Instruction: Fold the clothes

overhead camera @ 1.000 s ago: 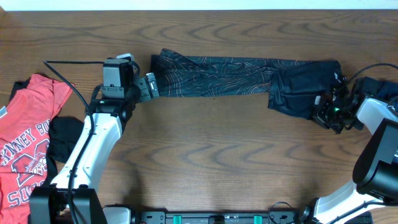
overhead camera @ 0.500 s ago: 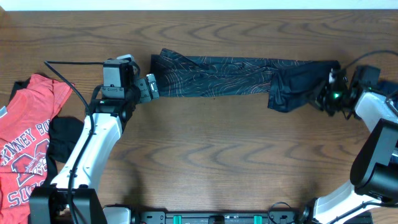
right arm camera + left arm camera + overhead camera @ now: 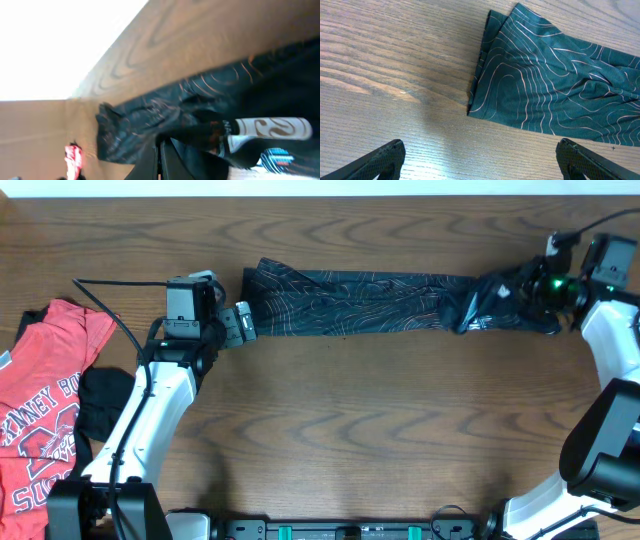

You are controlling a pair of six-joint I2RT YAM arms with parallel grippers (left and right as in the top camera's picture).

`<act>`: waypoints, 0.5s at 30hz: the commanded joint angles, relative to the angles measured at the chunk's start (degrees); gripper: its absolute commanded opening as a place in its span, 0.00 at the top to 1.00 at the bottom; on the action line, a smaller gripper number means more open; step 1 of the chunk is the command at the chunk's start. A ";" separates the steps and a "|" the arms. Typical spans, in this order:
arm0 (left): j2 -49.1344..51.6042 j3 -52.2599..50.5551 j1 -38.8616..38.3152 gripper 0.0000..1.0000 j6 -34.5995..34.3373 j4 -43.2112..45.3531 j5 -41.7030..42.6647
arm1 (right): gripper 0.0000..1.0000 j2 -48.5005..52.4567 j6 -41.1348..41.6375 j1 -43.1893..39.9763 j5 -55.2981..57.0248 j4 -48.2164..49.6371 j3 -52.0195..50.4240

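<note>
Overhead: right hand (image 3: 528,288) clenched on right end of jersey (image 3: 350,305); left hand (image 3: 243,322) released, just beside left hem. Advice: carry end leftward low, align edges, avoid bunching.

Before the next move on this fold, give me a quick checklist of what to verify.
1. Grip: right end effector shut on the black jersey: ok.
2. Ready: left end effector open: ok.
3. Left end effector around the jersey's left edge: not ok, the cloth lies ahead of its open fingers.
4. Jersey lying flat: not ok, right end bunched.
5. Spare red T-shirt apart from the jersey: ok, far left.
</note>
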 commanded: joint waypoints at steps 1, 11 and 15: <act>0.04 0.50 0.28 0.02 0.57 -0.42 0.00 | 0.99 -1.51 4.22 0.28 0.87 -0.09 2.01; 0.04 0.50 0.31 0.02 0.57 -0.11 0.00 | 0.99 0.42 3.74 0.90 15.87 -8.02 1.97; 0.04 0.50 0.28 0.02 0.57 -0.09 0.00 | 0.99 3.21 3.82 1.05 20.61 -8.76 1.88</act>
